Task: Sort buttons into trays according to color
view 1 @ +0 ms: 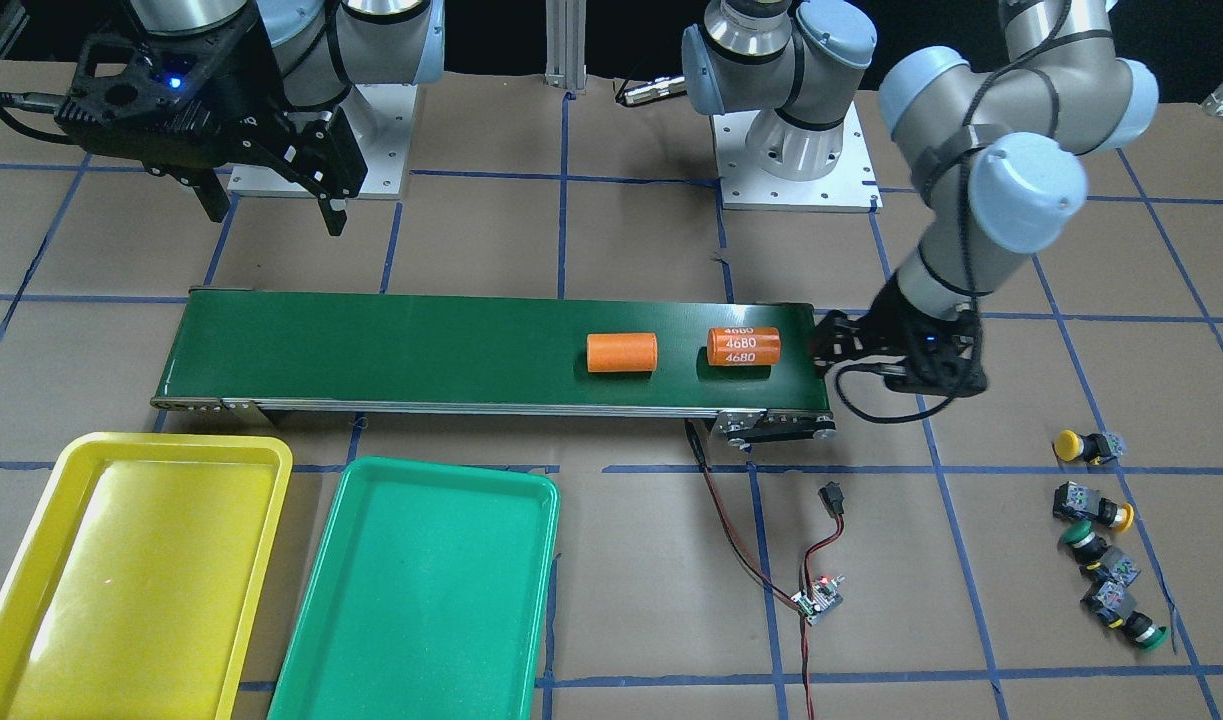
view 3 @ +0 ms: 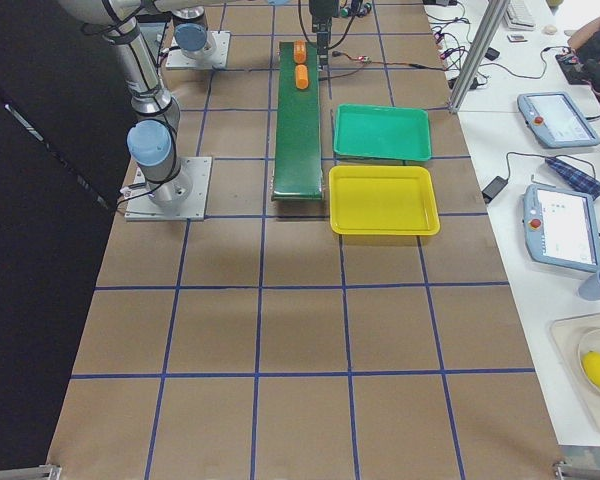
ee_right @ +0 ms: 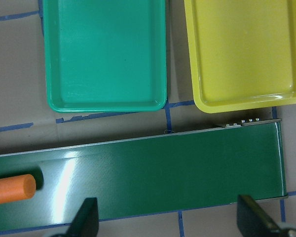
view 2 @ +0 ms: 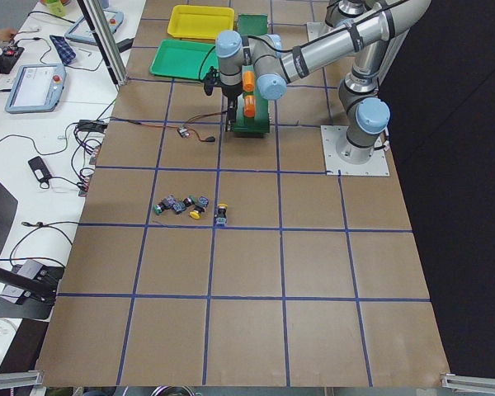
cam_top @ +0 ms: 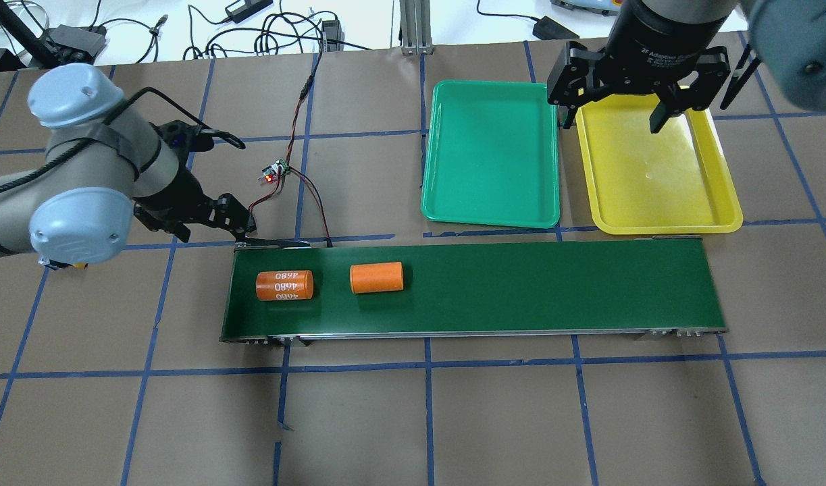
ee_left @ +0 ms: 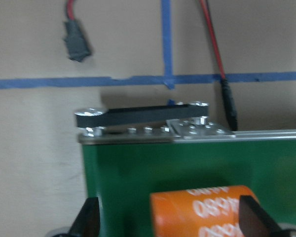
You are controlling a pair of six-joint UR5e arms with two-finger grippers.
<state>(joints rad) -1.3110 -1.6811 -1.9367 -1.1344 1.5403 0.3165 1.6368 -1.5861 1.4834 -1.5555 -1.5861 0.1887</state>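
Nearest the front-facing camera, one yellow tray (view 1: 141, 580) and one green tray (view 1: 421, 590) lie side by side on the brown bench (view 1: 651, 560). They sit at the end served by the robot's right arm, seemingly so that arm can drop sorted parts into them. Level with the trays but well apart from them, past the belt's other end, four switches lie loose in a cluster. They are two yellow-capped buttons (view 1: 1071, 445) and two green-capped buttons (view 1: 1079, 537), apparently within the left arm's reach, and none is in a tray yet. A small circuit board (view 1: 816, 600) on red and black wires sits between the two groups (it looks like the belt's driver). Behind them runs a single dark-green conveyor belt (view 1: 421, 345), likely the bridge between the arms, carrying two orange cylinders (view 1: 621, 352), one marked 4680. The left end effector (ee_left: 170, 219) hangs low at the belt's end with its fingers spread wide, the marked cylinder just ahead, gripping nothing. Farthest back, the right end effector (view 1: 274, 212) hovers high, its fingers likewise parted and empty.
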